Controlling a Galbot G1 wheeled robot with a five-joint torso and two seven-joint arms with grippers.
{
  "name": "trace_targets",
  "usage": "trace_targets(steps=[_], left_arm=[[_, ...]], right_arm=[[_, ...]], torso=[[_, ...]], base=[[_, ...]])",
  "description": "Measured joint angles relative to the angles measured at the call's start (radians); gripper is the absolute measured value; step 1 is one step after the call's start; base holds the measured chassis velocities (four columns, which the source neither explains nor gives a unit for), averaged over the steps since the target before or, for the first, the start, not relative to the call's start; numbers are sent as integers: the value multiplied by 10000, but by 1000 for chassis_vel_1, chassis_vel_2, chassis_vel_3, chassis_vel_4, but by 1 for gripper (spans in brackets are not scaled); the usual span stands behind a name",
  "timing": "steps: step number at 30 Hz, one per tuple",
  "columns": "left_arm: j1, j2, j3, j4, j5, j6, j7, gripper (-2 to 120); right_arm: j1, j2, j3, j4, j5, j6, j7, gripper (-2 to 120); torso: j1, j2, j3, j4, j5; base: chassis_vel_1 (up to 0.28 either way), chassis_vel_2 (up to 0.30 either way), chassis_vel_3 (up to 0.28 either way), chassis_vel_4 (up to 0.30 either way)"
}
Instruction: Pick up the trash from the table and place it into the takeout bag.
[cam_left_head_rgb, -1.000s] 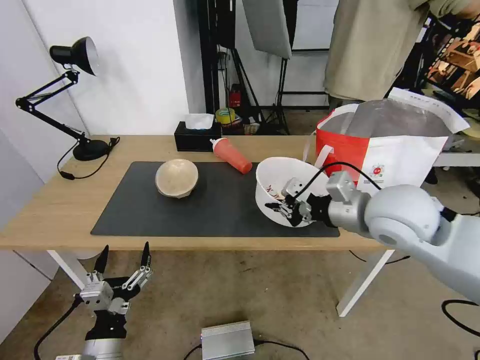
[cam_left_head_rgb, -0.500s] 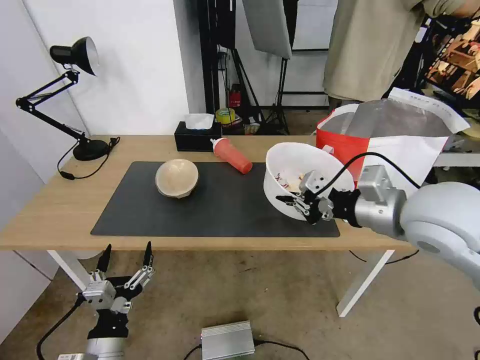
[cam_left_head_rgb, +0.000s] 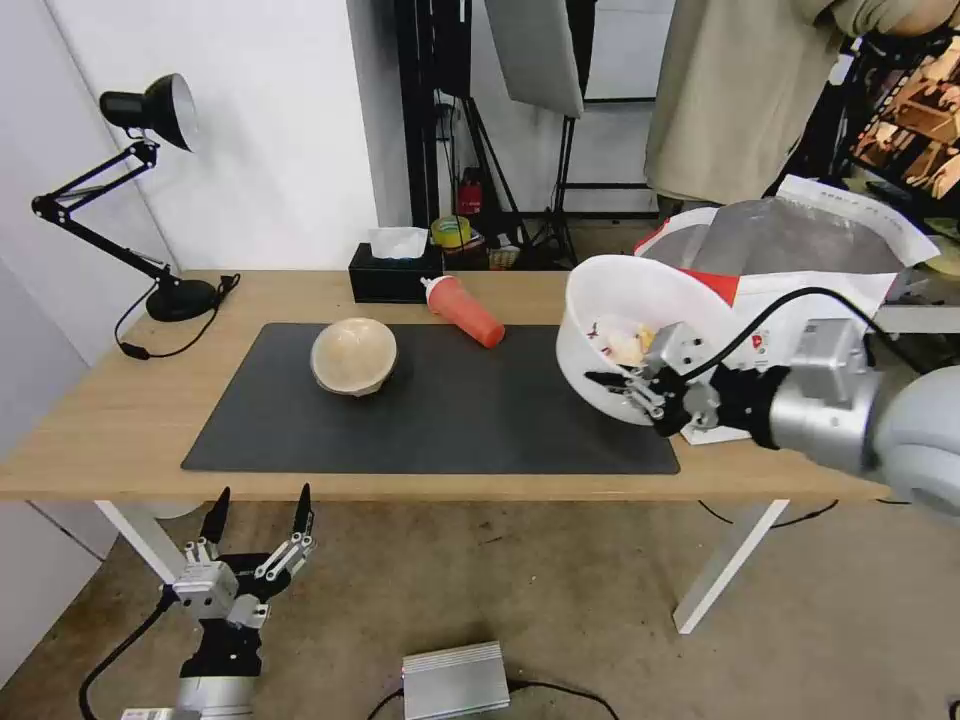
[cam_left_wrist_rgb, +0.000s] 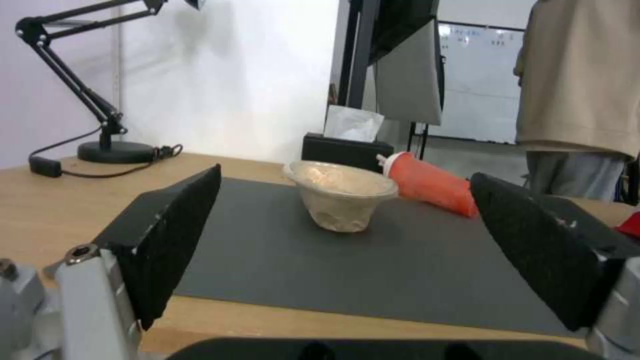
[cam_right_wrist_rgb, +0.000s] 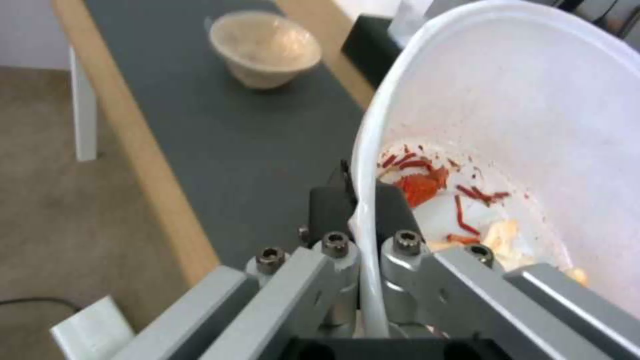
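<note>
- Above the right end of the worktop (cam_left_head_rgb: 120, 420): right claw (cam_left_head_rgb: 622, 388) clenched on the near rim of the white bowl (cam_left_head_rgb: 640, 300), one finger inside the wall, one outside (right wrist view confirms the rim pinched between the pads (cam_right_wrist_rgb: 393, 210)).
- White bowl is clear of the dark mat (cam_left_head_rgb: 440, 420), tilted with its mouth facing up and toward the robot's right; red and pale food scraps (cam_right_wrist_rgb: 427, 185) lie on its floor.
- Versus 1.0 s ago: bowl was low at the mat's right end; now it is higher and farther right, in front of the takeout bag (cam_left_head_rgb: 800, 240) and covering much of its red panel. Right arm has shifted right with it.
- Takeout bag stands at the worktop's right end, mouth open, silver lining showing. A small round red logo is partly seen behind the claw's cable; its writing is too small to read.
- Tan paper bowl (cam_left_head_rgb: 353, 355) sits mouth-up on the mat; red cup (cam_left_head_rgb: 465, 310) lies on its side at the mat's far edge, white lid toward the black tissue box (cam_left_head_rgb: 392, 272). Both unchanged.
- Black desk lamp (cam_left_head_rgb: 150, 110) at the far left corner, unchanged.
- Left claw (cam_left_head_rgb: 258, 512) released, fingers spread, parked below the worktop's front edge, left side; position nearly as before.
</note>
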Motion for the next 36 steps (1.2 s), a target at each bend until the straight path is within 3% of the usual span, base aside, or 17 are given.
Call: trace_targets(steps=[12, 23, 36], left_arm=[[0, 43, -21, 128, -5, -30, 11, 100], [-6, 71, -27, 99, -27, -45, 19, 100], [-23, 59, -19, 72, -28, -53, 36, 100]], right_arm=[[1139, -204, 6, -218, 463, 28, 206, 0], [2579, -375, -49, -1348, 736, 194, 368, 0], [2589, -115, -129, -2535, -581, 533, 313, 0]], torso=[[1, 0, 0, 2, 0], [1, 0, 0, 1, 1], [1, 0, 0, 1, 1]], base=[[0, 0, 0, 0], [0, 0, 0, 0], [0, 0, 0, 0]])
